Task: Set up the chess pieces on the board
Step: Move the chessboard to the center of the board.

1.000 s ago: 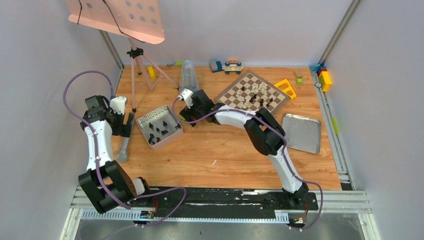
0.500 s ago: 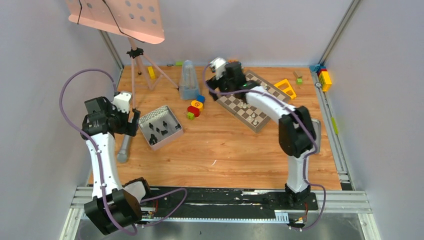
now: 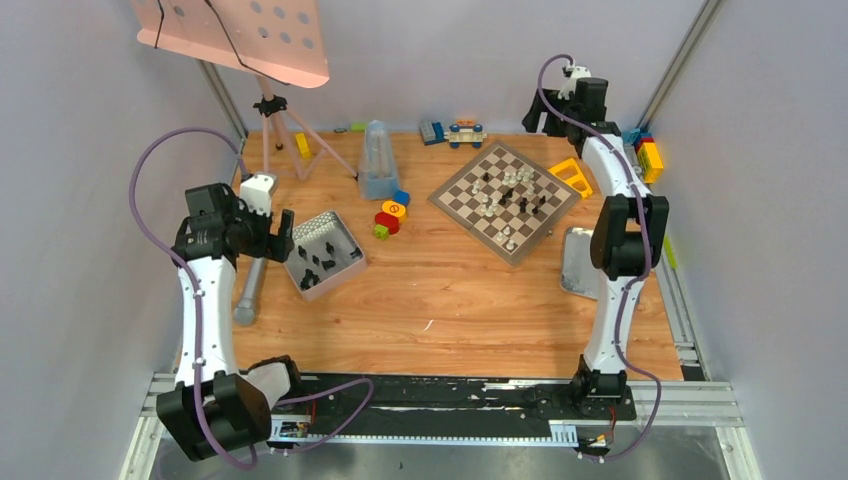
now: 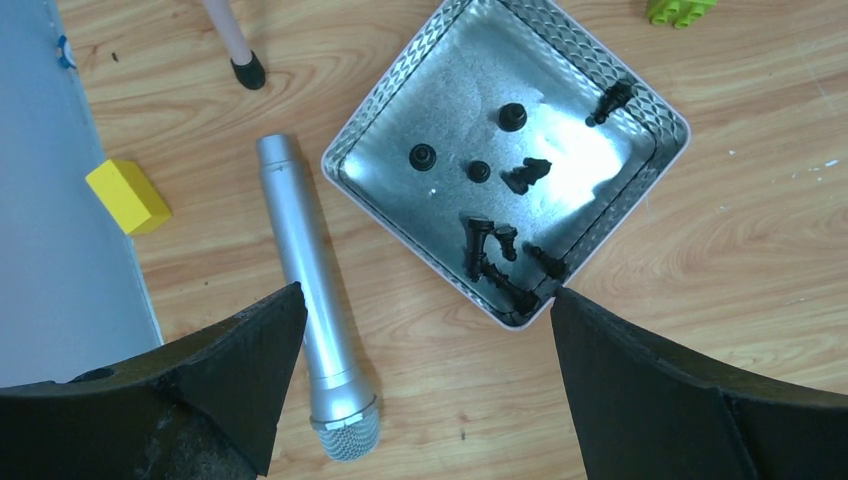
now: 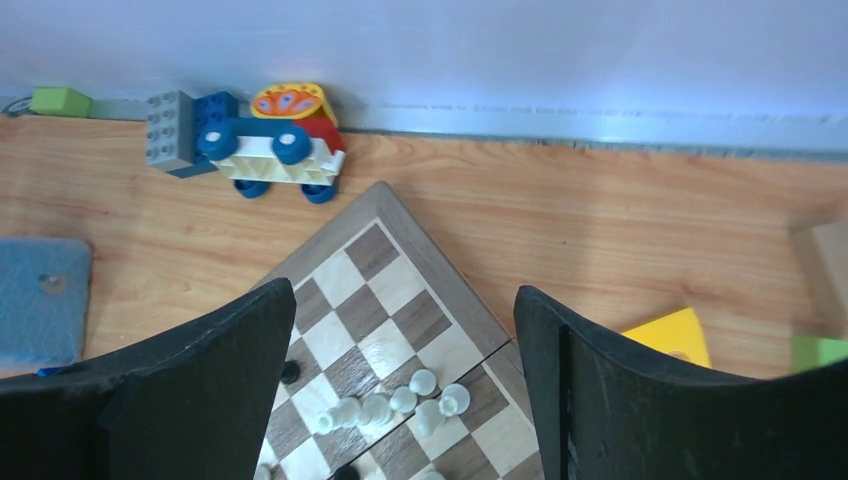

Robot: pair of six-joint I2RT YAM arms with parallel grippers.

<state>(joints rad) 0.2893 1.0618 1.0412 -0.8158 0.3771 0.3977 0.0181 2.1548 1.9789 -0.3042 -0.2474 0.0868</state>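
Two arms work this table, and both grippers are spread wide with nothing in them. One, the left gripper [image 4: 428,295], hangs over one square embossed metal tin [image 4: 400,110]. One silver microphone [image 4: 305,300] lies beside the tin, not touching it, and one yellow block [image 4: 127,195] sits by the grey wall.

Inside the tin are roughly nine black chess pieces [image 4: 512,116]. Three stand separately near the middle, one lies on its side next to them, and one lies against the tin's wall. About four are bunched in one corner, too tangled to count surely.

The right gripper [image 5: 405,290] is up by the back wall, above the far corner of the one square wooden chessboard with brown and cream squares [image 5: 370,250]. Six or seven cream chess pieces [image 5: 403,400] clump together on the board below it, with two black ones nearby. From above, most of the board's pieces crowd its middle, too small to count.

One toy car with blue wheels [image 5: 280,150] sits just beyond the board. One flat grey metal tray [image 3: 578,265] lies right of it, partly hidden by the right arm
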